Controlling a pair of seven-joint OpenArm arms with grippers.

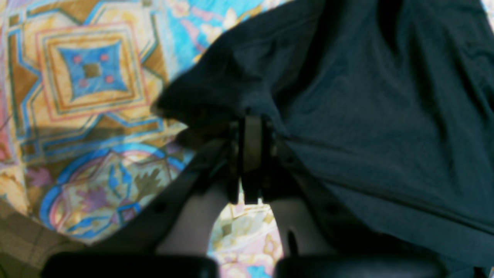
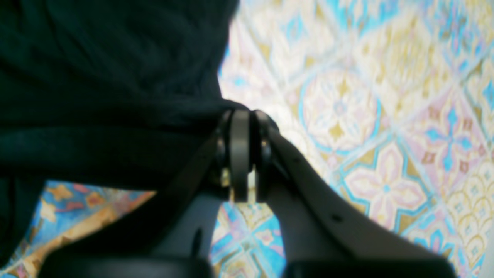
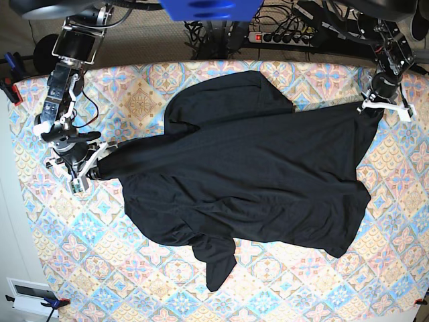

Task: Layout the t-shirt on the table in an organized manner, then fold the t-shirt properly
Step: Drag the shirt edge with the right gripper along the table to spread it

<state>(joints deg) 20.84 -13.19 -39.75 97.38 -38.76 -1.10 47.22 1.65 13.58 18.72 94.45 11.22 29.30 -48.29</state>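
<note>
Both arms reach wide apart, left gripper (image 1: 252,154) and right gripper (image 2: 243,154) jaws clamped.

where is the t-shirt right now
In the base view the t-shirt lies spread across mid-table, stretched between the right gripper and left gripper.

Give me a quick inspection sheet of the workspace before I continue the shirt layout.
Surface: table under a pastel diamond-tile cloth, visible all around the garment.
Job's things: black t-shirt spread across the middle, stretched between both arms, lower part rumpled with a sleeve folded toward the near edge.
Clutter: nothing seen on the cloth.
Hands: left hand shut on the t-shirt; right hand shut on the t-shirt at the opposite edge.
Cables: power strip and a tangle of leads behind the far edge.
Surroundings: clamps at the table's edges; a blue mount above.
</note>
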